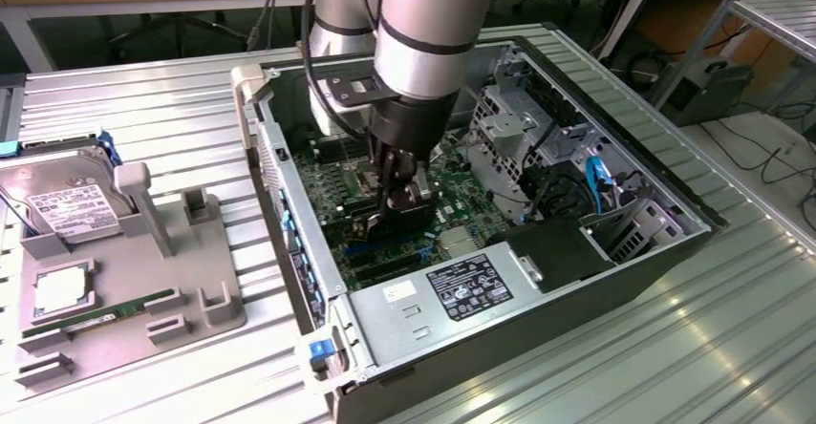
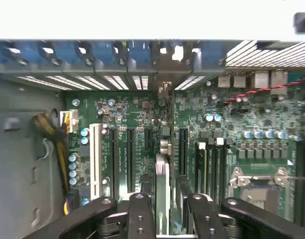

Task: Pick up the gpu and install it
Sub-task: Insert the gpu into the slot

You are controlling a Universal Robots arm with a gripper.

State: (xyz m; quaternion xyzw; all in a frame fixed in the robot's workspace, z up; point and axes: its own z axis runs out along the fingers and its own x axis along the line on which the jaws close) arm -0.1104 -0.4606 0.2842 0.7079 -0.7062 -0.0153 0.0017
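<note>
My gripper reaches down into the open computer case, over the green motherboard. Its fingers are shut on the gpu, which in the wrist view appears edge-on as a thin upright card running toward the case's rear slot openings. The card's lower edge stands over the motherboard, between the black expansion slots and another black slot. In the exterior view the gpu is a dark piece below the fingers, low among the slots. Whether it sits in a slot is hidden.
A grey holder tray at the exterior view's left carries a silver hard drive, a green memory stick and a square chip. Inside the case are the power supply, a metal drive cage and blue cables. A white slot lies beside the black ones.
</note>
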